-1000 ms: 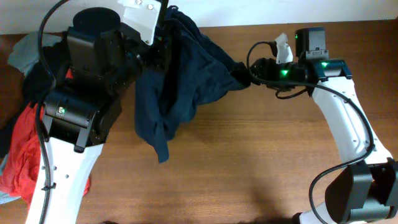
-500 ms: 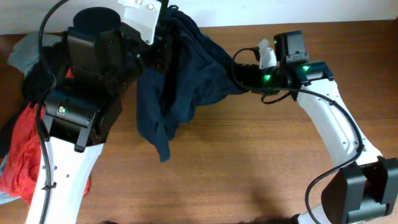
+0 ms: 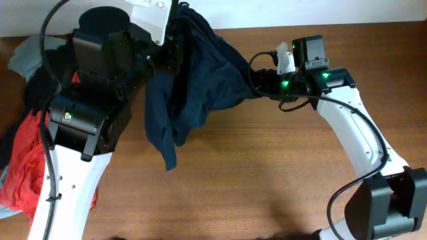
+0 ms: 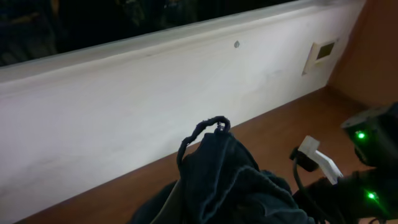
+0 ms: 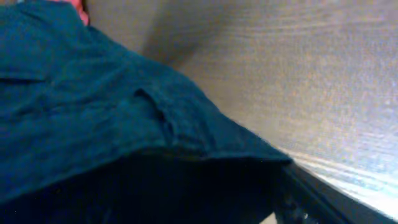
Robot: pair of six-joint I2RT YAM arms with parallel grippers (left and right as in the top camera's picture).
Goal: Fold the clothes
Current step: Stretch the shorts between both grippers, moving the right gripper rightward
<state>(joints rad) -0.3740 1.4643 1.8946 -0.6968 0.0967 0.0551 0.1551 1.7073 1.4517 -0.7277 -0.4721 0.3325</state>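
Clothes seam close-up, right wrist only

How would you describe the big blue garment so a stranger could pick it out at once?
Start at the wooden table; toward its far edge, left of centre, hangs the navy garment, partly lifted. It is large, dark blue and wrinkled, unlike the red shirt at the table's left end.

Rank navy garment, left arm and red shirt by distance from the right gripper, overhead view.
From the right gripper:
1. navy garment: right at the gripper, mid-table.
2. left arm: beyond the garment.
3. red shirt: left table end, past that arm.
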